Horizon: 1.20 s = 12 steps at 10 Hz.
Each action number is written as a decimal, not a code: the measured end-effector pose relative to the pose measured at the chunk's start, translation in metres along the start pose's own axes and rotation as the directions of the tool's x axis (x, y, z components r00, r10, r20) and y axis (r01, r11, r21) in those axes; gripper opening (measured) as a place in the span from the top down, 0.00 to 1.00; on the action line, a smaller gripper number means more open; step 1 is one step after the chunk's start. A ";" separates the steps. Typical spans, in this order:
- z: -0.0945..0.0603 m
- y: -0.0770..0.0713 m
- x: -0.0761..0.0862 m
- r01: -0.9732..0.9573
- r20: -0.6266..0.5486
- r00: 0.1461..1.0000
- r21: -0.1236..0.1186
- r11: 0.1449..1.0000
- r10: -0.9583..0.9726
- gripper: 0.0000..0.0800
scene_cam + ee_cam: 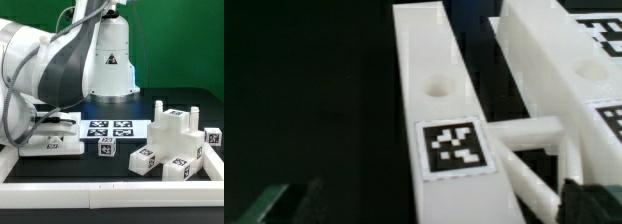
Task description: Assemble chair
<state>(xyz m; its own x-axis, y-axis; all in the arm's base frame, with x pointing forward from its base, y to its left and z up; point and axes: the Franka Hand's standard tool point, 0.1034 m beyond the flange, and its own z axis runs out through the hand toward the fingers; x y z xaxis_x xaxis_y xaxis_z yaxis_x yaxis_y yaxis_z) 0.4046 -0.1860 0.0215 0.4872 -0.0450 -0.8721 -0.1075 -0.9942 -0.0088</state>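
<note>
Flanking tagged bar (441, 90), end effector (429, 205) wide

a small cube (105, 147) lies just before the marker board (110, 129).

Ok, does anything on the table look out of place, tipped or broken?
Nothing looks broken or spilled. The chair parts lie loose on the black table; one small piece sits skewed to the others, but that fits unassembled parts. The claw hangs open over a white bar.
</note>
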 end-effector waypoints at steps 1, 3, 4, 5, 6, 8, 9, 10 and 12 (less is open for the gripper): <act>0.003 0.000 0.001 -0.004 0.006 1.000 0.001 1.000 0.004 0.19; 0.012 0.001 0.000 -0.006 0.037 0.999 0.005 1.000 0.006 0.19; 0.012 0.001 -0.001 -0.006 0.038 0.999 0.005 1.000 0.006 0.19; 0.012 0.001 -0.001 -0.005 0.038 0.999 0.005 1.000 0.005 0.20; 0.012 0.000 -0.001 -0.005 0.038 0.999 0.005 1.000 0.005 0.20; 0.013 -0.005 -0.001 0.008 0.043 0.999 0.014 1.000 -0.009 0.62; 0.013 -0.007 0.000 0.012 0.046 0.999 0.013 1.000 -0.012 0.63; 0.013 -0.007 -0.001 0.012 0.047 0.999 0.012 1.000 -0.013 0.63; 0.005 -0.011 -0.001 0.019 0.021 1.000 -0.001 1.000 -0.019 0.64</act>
<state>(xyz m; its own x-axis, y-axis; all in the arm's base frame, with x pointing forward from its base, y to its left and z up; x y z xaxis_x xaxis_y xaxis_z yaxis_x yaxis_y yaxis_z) 0.4010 -0.1746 0.0196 0.4710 -0.0237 -0.8818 -0.0975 -0.9949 -0.0253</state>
